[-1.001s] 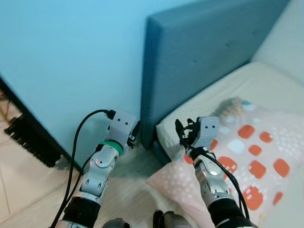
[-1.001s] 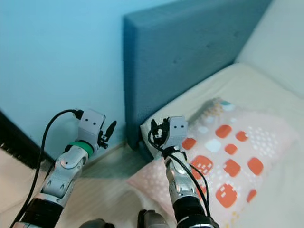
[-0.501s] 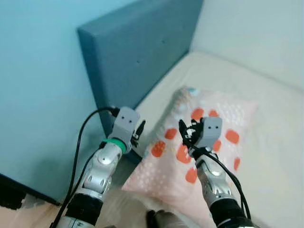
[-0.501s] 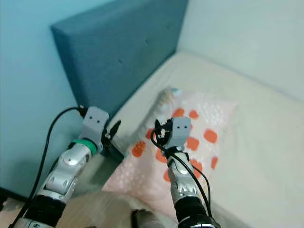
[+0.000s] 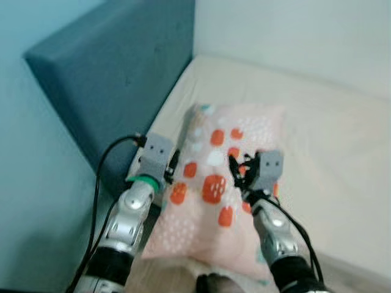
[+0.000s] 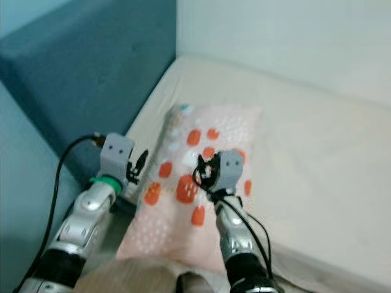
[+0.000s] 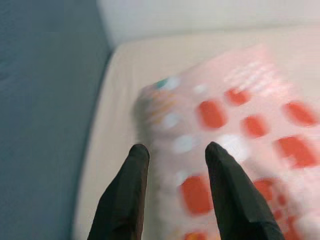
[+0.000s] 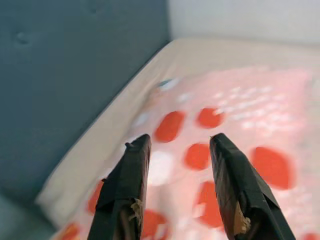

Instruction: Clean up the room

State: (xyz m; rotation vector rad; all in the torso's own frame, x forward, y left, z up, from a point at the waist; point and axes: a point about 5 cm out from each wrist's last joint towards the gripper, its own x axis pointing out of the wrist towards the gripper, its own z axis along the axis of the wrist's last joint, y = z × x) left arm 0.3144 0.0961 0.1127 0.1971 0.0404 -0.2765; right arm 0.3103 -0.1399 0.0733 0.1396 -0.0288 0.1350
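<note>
Both my left gripper (image 5: 171,166) and right gripper (image 5: 239,173) spread, empty, above the pillow (image 5: 214,183); soft, light, floppy, so I'd pinch an edge.

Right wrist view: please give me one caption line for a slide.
Open right tool over a pink pillow with orange spots, lying on a cream bed beside a blue headboard.

Blue padded headboard (image 5: 116,67), cream mattress (image 5: 330,140), pale wall (image 5: 293,30), slightly blurred
</note>
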